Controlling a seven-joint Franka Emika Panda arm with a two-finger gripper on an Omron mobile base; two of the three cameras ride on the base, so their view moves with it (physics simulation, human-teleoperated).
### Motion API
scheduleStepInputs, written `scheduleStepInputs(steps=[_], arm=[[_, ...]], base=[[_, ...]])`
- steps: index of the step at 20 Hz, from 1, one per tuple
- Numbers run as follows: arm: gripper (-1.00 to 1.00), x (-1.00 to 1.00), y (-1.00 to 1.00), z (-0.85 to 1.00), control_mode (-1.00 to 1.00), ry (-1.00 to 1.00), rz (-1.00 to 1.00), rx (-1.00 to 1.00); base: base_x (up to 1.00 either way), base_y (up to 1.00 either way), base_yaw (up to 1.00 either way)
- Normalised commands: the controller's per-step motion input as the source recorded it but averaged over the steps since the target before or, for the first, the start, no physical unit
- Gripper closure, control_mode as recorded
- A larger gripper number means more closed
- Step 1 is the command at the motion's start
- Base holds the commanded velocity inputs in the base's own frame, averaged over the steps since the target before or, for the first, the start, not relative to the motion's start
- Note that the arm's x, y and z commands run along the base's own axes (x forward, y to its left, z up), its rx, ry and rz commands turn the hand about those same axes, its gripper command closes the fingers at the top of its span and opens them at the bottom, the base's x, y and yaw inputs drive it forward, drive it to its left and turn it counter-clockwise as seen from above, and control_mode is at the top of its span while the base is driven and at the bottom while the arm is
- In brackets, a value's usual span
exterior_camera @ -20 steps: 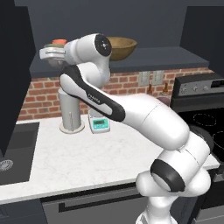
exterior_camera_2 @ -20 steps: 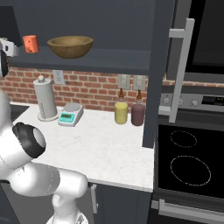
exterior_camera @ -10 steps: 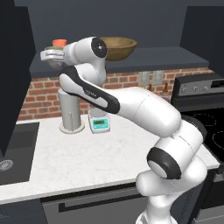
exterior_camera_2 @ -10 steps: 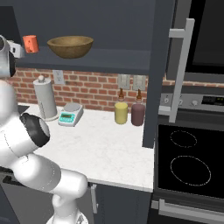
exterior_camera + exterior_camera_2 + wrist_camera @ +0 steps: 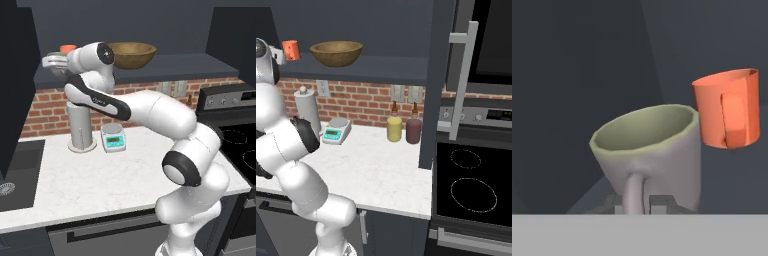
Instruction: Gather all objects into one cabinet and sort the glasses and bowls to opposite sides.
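On the left end of the dark cabinet shelf (image 5: 190, 65), my gripper (image 5: 60, 62) is shut on the handle of the grey-beige mug (image 5: 51, 60). In the hand view the mug (image 5: 649, 150) stands upright with its handle between my fingertips (image 5: 614, 204). The orange cup (image 5: 727, 107) is just behind it to the right, apart from it, and I also see that cup (image 5: 67, 49) from the left base. Right of my arm on the same shelf sits the wide brown wooden bowl (image 5: 131, 54). The right base view shows cup (image 5: 291, 50) and bowl (image 5: 336, 52) side by side.
Below the shelf on the counter stand a paper towel holder (image 5: 81, 125) and a small scale (image 5: 114, 137), with a yellow canister (image 5: 394, 129) and a maroon canister (image 5: 413, 131) further right. An open cabinet door (image 5: 433, 80) hangs beside the stove (image 5: 471, 185). A sink (image 5: 15, 170) lies at the left.
My arm's elbow and forearm have swung higher and forward while the hand stayed at the shelf's left end with the mug. Cup and bowl have not moved.
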Motion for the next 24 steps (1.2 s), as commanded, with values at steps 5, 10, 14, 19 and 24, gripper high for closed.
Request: scheduleStepInputs(steps=[5,10,14,19,24], arm=[[1.00,0.32,0.23,0.00,-1.00,0.05,0.00,0.00],[1.00,0.39,0.27,-0.05,-1.00,0.06,0.00,0.00],[1.00,0.21,0.26,-0.19,-1.00,0.04,0.00,0.00],[1.00,0.18,0.21,-0.26,-1.00,0.02,0.00,-0.01],[1.00,0.16,0.05,-0.34,-1.00,0.01,0.00,0.00]], base=[[0.00,0.00,0.00],[0.00,0.00,0.00],[0.00,0.00,0.00],[0.00,0.00,0.00],[0.00,0.00,0.00]])
